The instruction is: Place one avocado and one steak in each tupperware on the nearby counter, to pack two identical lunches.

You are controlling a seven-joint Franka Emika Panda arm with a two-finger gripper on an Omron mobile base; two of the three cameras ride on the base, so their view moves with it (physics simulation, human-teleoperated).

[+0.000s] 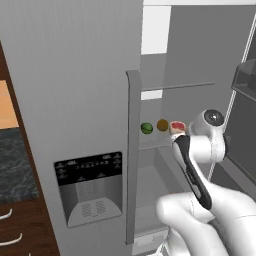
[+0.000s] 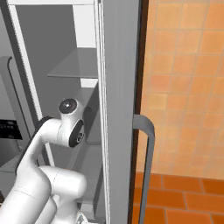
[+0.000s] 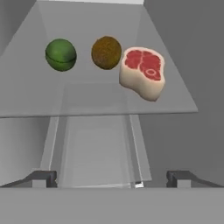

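Note:
On a glass shelf [image 3: 96, 98] inside the open fridge lie a dark-green avocado [image 3: 61, 54] at the left and a red-pink steak [image 3: 143, 72] at the right. The left base view has the same avocado [image 1: 146, 128] and steak [image 1: 177, 127] on that shelf, just left of my wrist. My gripper [image 3: 111, 178] is open and empty. It hangs in front of the shelf, slightly above its edge, and touches nothing. A stretch of the dark marbled counter [image 1: 15, 165] lies far left. The tupperware is out of view.
A round orange-brown fruit [image 3: 106, 52] sits between the avocado and the steak. The closed fridge door with its dispenser [image 1: 90, 185] and tall handle [image 1: 132, 150] stands to the left. The open fridge door [image 2: 120, 109] is on the right, before an orange tiled wall [image 2: 183, 87].

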